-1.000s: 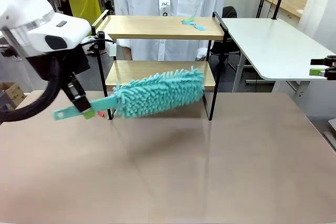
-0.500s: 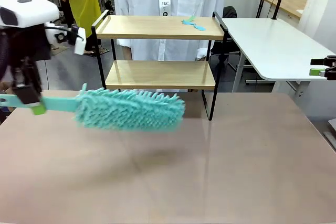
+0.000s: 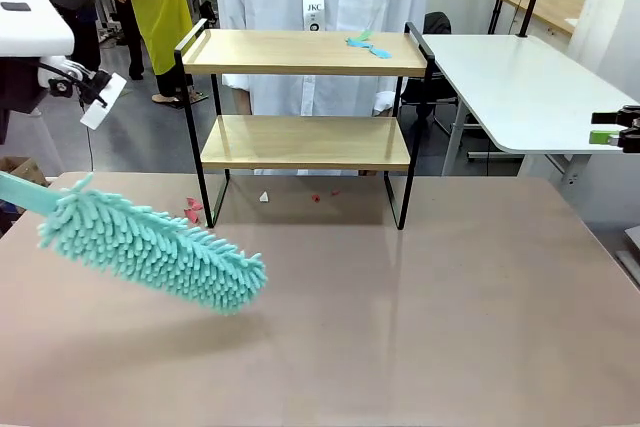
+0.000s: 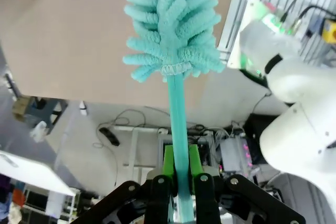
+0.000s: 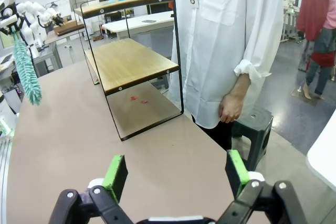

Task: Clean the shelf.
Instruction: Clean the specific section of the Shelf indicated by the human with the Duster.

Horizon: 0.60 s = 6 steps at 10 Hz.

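- Nearest, on the left, the left tool (image 4: 178,174) is clamped tight on the thin handle of a teal duster (image 3: 150,252). Its green pads (image 4: 168,163) press the handle from both sides.
- The duster's fluffy head hangs over the near-left part of the tabletop (image 3: 450,327). It slants down toward the right and is well apart from the shelf.
- The right tool (image 5: 176,174) has its jaws spread wide with nothing between them, out by the tabletop's right edge.
- Red scraps (image 3: 190,212) and a white bit (image 3: 263,197) lie on the tabletop at the shelf's feet.
- The shelf (image 3: 300,142) stands upright at the far middle of the tabletop. Its long axis runs left to right and its open front faces the robot. Teal scraps (image 3: 368,44) lie on its top board, toward the right end.
- A person (image 3: 320,7) in a white coat stands just behind it.
- A second ago the duster's head lay across the front of the lower board. It has since swung left and down, clear of the shelf, uncovering the white bit. The shelf and the teal scraps have not moved.
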Each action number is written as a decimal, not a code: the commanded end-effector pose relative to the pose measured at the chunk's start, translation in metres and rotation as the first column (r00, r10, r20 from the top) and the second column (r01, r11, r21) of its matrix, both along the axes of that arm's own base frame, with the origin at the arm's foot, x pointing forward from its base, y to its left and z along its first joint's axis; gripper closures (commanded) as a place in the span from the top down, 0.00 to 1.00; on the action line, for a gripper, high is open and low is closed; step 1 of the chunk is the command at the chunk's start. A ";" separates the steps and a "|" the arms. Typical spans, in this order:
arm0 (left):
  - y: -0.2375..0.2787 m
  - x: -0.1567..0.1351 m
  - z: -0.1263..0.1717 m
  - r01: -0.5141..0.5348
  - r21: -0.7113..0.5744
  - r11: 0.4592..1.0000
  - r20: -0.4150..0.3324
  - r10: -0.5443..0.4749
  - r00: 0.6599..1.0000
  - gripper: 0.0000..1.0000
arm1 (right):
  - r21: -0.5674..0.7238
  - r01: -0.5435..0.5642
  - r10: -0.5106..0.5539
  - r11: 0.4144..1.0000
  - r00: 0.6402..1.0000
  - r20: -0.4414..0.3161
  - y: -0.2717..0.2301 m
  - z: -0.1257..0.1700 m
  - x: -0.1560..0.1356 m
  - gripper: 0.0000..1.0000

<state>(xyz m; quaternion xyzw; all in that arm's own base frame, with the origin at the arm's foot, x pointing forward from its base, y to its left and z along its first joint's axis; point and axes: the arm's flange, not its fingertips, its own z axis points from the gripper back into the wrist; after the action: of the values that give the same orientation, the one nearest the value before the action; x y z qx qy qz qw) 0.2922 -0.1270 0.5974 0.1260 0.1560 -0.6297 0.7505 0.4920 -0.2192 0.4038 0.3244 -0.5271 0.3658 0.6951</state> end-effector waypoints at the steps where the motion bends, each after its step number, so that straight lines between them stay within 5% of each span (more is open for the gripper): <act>1: 0.005 0.008 0.005 0.034 0.084 0.996 -0.020 -0.032 0.999 0.13 | -0.005 -0.003 0.003 1.000 1.000 0.004 0.001 0.003 0.000 1.00; 2: 0.006 0.011 0.000 0.015 0.100 0.995 -0.017 -0.013 1.000 0.13 | -0.005 -0.003 0.003 1.000 1.000 0.004 0.001 0.003 0.000 1.00; 3: 0.006 0.015 -0.006 -0.016 0.130 0.991 0.071 0.007 0.997 0.13 | -0.005 -0.003 0.003 1.000 1.000 0.004 0.001 0.003 0.000 1.00; 4: 0.003 0.008 -0.005 0.014 0.064 0.998 -0.016 -0.013 1.000 0.13 | -0.005 -0.003 0.003 1.000 1.000 0.004 0.001 0.003 0.000 1.00; 6: 0.003 0.008 -0.005 0.014 0.064 0.998 -0.016 -0.013 1.000 0.13 | -0.005 -0.003 0.003 1.000 1.000 0.004 0.001 0.003 0.000 1.00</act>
<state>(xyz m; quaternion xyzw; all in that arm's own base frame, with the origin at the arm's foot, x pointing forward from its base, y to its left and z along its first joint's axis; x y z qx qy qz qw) 0.3044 -0.1247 0.5897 0.1574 0.1832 -0.6269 0.7408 0.4920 -0.2192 0.4039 0.3244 -0.5271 0.3659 0.6951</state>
